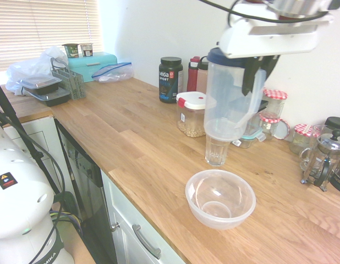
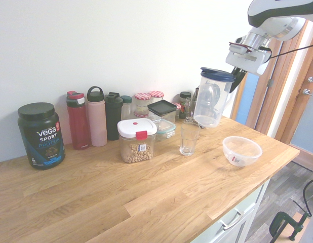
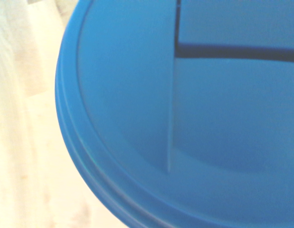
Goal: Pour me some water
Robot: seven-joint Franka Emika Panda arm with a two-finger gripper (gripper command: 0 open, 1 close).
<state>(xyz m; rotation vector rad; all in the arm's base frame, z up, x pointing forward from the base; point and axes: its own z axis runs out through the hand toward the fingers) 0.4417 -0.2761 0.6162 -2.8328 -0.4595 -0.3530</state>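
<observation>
Black tub [image 1: 170, 79] [image 2: 41, 134], far end of bottle row from jug [image 2: 211, 97], read "vega SPORT"; smaller line beneath perhaps "PROTEIN", blurred. White letters "MIKA" showed on robot base [image 1: 46, 257]. Label on nut container [image 2: 137, 141] was illegible.

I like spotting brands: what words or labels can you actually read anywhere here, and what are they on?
"VEGA SPORT": on the black tub, plain in both exterior views.
A further blue word below it: too blurred to read.
Small label on the lidded food container: too small to read.
Red mark inside the clear bowl: unreadable.
</observation>
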